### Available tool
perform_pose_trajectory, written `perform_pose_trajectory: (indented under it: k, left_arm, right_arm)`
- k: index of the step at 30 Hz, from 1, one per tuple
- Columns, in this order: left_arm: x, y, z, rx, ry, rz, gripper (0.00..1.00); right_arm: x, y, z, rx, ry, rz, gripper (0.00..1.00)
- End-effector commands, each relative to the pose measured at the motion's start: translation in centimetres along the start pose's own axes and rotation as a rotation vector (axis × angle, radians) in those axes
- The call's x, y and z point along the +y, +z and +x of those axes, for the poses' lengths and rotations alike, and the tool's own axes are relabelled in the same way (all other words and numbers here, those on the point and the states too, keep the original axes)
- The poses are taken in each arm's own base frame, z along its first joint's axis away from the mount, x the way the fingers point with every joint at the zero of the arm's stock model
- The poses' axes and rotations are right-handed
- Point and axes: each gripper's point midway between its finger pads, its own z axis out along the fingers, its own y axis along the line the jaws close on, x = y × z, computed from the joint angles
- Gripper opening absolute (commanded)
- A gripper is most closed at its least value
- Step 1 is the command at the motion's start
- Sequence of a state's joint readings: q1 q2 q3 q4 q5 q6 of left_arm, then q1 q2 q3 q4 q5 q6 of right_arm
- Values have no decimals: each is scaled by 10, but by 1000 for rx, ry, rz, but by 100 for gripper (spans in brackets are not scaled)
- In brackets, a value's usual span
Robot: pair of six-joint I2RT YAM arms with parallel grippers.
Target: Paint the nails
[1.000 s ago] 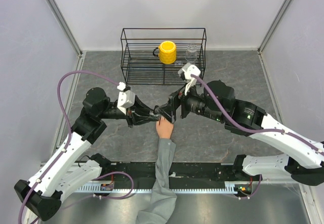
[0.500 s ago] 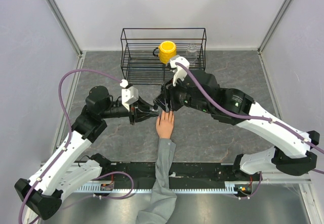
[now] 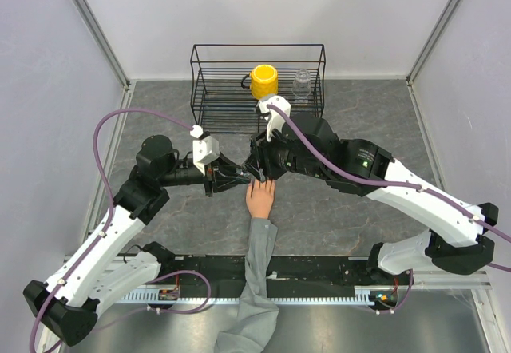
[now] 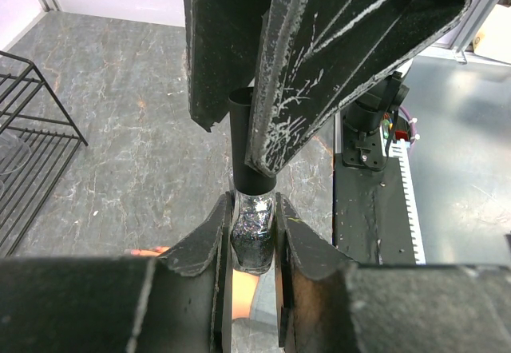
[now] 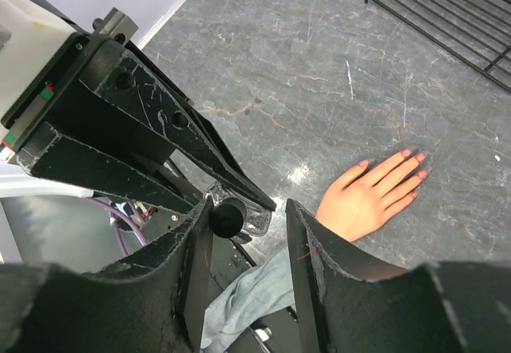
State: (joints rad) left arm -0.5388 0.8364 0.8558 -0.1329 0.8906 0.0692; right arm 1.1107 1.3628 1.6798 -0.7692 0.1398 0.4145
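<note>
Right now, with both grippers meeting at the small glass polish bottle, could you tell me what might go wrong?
The black cap sits nearer one finger of the right gripper, so it may slip when twisted. The left gripper pinches the small glass polish bottle high above the peach mannequin hand; a spill could land on it.

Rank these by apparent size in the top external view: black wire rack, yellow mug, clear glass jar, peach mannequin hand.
Black wire rack
then peach mannequin hand and yellow mug, too alike to rank
clear glass jar smallest
</note>
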Motion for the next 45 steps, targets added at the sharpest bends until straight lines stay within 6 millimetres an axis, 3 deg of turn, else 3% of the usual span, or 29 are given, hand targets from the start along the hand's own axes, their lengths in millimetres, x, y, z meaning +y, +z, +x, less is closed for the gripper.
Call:
perform_pose_trajectory:
  k: [1, 10, 17, 24, 28, 29, 31, 41, 45]
  left_arm:
    - [3, -2, -21, -37, 81, -12, 2]
    - [2, -1, -22, -38, 81, -5, 2]
    - [2, -2, -21, -38, 78, -4, 2]
    - [2, -2, -22, -39, 81, -5, 2]
    - [2, -1, -21, -37, 76, -4, 2]
    - [2, -1, -22, -38, 75, -1, 2]
    - [2, -1, -21, -37, 73, -1, 2]
    - [-7, 0, -21, -37, 68, 57, 2]
    - [-25, -2, -25, -58, 90, 161, 2]
  right_arm:
    - [6, -4, -5, -12, -14, -22, 48]
    - [12, 1, -4, -12, -18, -58, 46]
    - [18, 6, -2, -2, -19, -85, 36]
    - [17, 3, -4, -12, -27, -90, 34]
    - [15, 0, -8, -26, -30, -79, 21]
    - [14, -1, -9, -33, -32, -72, 11]
    - [12, -3, -12, -44, -36, -61, 1]
    - [12, -18, -22, -94, -135, -86, 0]
    - [34, -18, -1, -70, -327, -272, 0]
